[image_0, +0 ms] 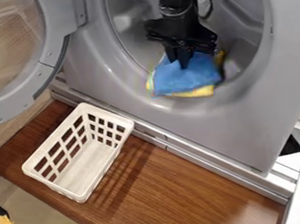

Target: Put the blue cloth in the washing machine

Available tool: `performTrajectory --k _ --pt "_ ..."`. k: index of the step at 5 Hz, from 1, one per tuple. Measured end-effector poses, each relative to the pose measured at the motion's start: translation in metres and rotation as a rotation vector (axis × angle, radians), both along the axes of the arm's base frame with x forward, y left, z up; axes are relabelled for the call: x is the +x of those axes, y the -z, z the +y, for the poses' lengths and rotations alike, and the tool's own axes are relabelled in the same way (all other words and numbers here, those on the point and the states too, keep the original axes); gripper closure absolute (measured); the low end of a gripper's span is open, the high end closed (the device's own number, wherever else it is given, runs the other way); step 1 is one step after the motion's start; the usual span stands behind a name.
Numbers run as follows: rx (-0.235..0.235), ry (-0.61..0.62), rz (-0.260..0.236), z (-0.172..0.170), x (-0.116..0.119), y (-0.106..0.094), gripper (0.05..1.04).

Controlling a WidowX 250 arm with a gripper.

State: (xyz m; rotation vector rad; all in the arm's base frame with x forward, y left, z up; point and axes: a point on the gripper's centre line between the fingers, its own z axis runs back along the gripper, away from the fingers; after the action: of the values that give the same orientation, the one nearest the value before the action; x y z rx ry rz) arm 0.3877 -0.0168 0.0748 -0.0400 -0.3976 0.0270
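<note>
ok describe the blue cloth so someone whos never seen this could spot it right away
Find the grey washing machine with its round door swung open, then look at the bottom lip of its drum opening. Right below the black gripper is the blue cloth, the solid blue piece, unlike the yellow fabric peeking out along its edges.

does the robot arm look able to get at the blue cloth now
Very likely yes: the arm hangs right at the blue cloth, and the open door stands aside, out of the way.
</note>
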Motion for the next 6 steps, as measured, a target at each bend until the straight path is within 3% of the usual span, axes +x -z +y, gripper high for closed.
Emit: performTrajectory --k 1,3,4,5,6 --pt "-0.003 0.003 0.047 0.004 0.008 0.011 0.802" --pt "-0.002 -0.006 0.055 0.002 0.004 0.017 0.217" --pt "0.003 -0.003 0.075 -0.001 -0.003 0.022 0.073" --pt "0.002 0.000 0.064 -0.001 -0.005 0.015 0.077" --pt "0.032 -0.011 0.071 0.002 -0.014 -0.003 0.083"
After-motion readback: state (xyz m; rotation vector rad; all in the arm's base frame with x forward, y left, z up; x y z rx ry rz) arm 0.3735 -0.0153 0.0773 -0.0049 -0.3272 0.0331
